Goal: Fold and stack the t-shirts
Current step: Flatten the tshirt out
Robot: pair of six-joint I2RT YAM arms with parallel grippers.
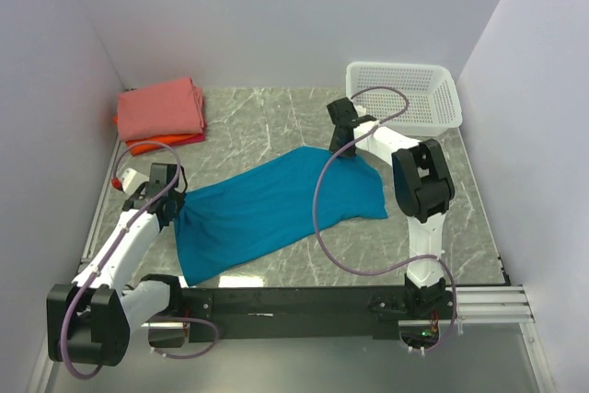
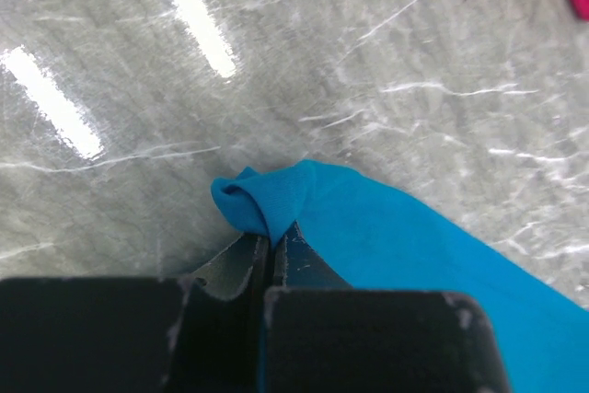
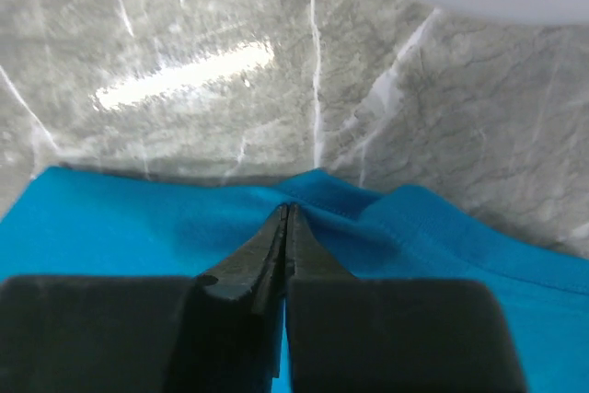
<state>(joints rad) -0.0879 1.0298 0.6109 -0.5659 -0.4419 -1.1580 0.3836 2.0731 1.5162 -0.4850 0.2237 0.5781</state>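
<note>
Two claws each pinch one teal t-shirt (image 1: 276, 209), which lies spread in a long diagonal band across the middle of the grey marbled surface (image 1: 267, 126). The left claw (image 1: 176, 208) is closed on the shirt's near left end. In the left wrist view a small bunched fold of cloth sticks out past the tips of its clamped fingers (image 2: 248, 260). The right claw (image 1: 348, 153) is closed on the shirt's far right edge, and in its wrist view the fabric puckers around the meeting tips (image 3: 287, 213). Most of the shirt rests flat on the surface with light wrinkles.

At the far left corner, well apart from the teal shirt, sits a folded stack. A salmon-pink t-shirt (image 1: 161, 108) is on top, with an orange t-shirt (image 1: 147, 145) and a red t-shirt (image 1: 190, 139) showing at the edges beneath it. A white mesh basket (image 1: 405, 94) stands at the far right corner, just beyond the right arm.
</note>
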